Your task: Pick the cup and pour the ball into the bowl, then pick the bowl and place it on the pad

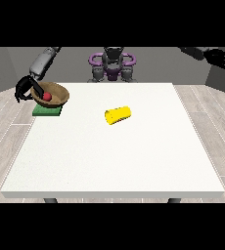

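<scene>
While the bowl (51, 93) sat tilted over the green pad (47, 111) at the upper left of the frame, we saw the hand at the view's left (25, 89) curled round its rim. The red ball (47, 96) lay inside it. The yellow cup (118, 115) lay on its side mid-table (114, 156). The hand at the view's right (218, 57) hung at the upper right, fingers spread.

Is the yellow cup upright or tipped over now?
Tipped. The yellow cup lies on its side on the table, its length running across the tabletop.
</scene>
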`<control>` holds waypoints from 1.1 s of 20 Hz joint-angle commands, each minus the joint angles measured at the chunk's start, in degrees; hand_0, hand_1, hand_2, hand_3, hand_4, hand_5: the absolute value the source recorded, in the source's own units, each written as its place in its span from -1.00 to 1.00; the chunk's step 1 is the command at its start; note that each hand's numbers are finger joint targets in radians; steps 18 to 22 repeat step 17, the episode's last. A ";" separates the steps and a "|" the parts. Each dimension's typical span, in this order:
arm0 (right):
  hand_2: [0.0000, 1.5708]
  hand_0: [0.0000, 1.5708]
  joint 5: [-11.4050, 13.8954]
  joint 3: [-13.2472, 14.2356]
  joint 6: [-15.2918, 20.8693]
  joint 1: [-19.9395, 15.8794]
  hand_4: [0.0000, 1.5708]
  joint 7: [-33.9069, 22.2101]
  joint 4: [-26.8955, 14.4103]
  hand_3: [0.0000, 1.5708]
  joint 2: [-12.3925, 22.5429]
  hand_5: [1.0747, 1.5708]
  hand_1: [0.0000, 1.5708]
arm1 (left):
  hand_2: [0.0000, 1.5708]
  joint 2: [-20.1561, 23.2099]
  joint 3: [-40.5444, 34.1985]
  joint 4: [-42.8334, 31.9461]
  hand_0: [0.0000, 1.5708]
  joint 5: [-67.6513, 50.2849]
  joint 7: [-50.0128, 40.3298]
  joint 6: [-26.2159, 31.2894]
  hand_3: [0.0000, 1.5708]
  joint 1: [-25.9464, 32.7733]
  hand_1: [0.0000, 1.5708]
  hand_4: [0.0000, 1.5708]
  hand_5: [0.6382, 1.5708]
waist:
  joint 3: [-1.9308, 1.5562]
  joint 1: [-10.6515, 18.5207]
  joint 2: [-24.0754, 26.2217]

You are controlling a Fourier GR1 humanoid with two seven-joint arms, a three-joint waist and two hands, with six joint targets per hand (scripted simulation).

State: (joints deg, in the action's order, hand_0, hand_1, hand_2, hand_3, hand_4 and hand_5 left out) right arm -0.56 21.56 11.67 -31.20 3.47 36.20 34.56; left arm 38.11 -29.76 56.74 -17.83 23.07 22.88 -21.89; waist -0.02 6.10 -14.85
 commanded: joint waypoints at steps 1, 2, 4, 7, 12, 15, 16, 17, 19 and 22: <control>0.56 0.38 -0.15 1.86 1.26 -2.56 -1.00 0.30 -4.64 0.48 2.35 0.81 0.38 | -1.00 0.82 -0.41 1.69 -1.00 -1.14 -0.39 -0.03 -1.00 -1.59 -1.00 0.50 0.96 | -0.03 1.29 -3.56; 0.12 0.08 -1.79 2.57 -0.98 -3.81 -1.00 0.06 -4.37 0.40 2.37 0.77 0.08 | -1.00 1.04 -0.75 0.14 -1.00 -1.15 0.73 0.37 -1.00 -1.71 -1.00 0.50 0.96 | -0.02 0.46 -4.01; -0.28 -0.47 0.73 -1.44 -0.39 -2.63 -1.00 -4.23 -1.92 0.17 -0.16 0.79 -0.47 | -1.00 2.64 -1.07 -4.74 -1.00 0.02 1.66 1.17 -1.00 -1.25 -1.00 0.49 0.95 | 0.05 -0.79 0.31; -0.54 -1.00 -0.96 -0.03 -4.44 -5.39 -1.00 -5.13 -3.28 -0.43 2.91 0.36 -1.00 | -1.00 2.34 -0.65 -3.54 -1.00 0.03 1.73 1.17 -1.00 -0.96 -1.00 0.50 0.95 | 0.03 -0.04 -0.15; -1.00 -1.00 1.43 -2.08 -3.83 -4.91 -1.00 -6.62 -7.13 -1.00 1.70 0.15 -1.00 | -1.00 -10.97 10.18 10.63 -1.00 2.14 -9.70 -6.45 -1.00 -1.42 -1.00 0.15 0.97 | -0.16 0.06 10.00; -1.00 -1.00 1.94 -4.67 -8.04 -6.31 -0.66 -11.38 -3.65 -0.87 1.89 0.22 -1.00 | -1.00 -13.15 12.22 8.08 -1.00 5.53 -10.49 -9.11 -1.00 2.41 -1.00 0.15 0.97 | 0.07 -1.95 17.68; -1.00 -1.00 -0.28 -3.46 -9.85 -7.82 -0.47 -10.17 -2.88 -1.00 0.26 0.24 -1.00 | -1.00 -13.48 12.82 8.20 -1.00 5.10 -12.03 -8.72 -1.00 1.83 -1.00 0.15 0.97 | 0.03 -1.95 18.58; -1.00 -1.00 0.04 -4.73 -10.18 -7.64 -0.39 -11.74 -1.47 -1.00 -1.30 0.45 -1.00 | -1.00 -13.05 12.68 6.40 -1.00 5.75 -12.10 -8.12 -1.00 4.80 -1.00 0.15 0.97 | 0.12 -2.55 23.45; -1.00 -1.00 0.04 -4.73 -10.18 -7.64 -0.39 -11.74 -1.47 -1.00 -1.30 0.45 -1.00 | -1.00 -13.05 12.68 6.40 -1.00 5.75 -12.10 -8.12 -1.00 4.80 -1.00 0.15 0.97 | 0.12 -2.55 23.45; -1.00 -1.00 0.04 -4.73 -10.18 -7.64 -0.39 -11.74 -1.47 -1.00 -1.30 0.45 -1.00 | -1.00 -13.05 12.68 6.40 -1.00 5.75 -12.10 -8.12 -1.00 4.80 -1.00 0.15 0.97 | 0.12 -2.55 23.45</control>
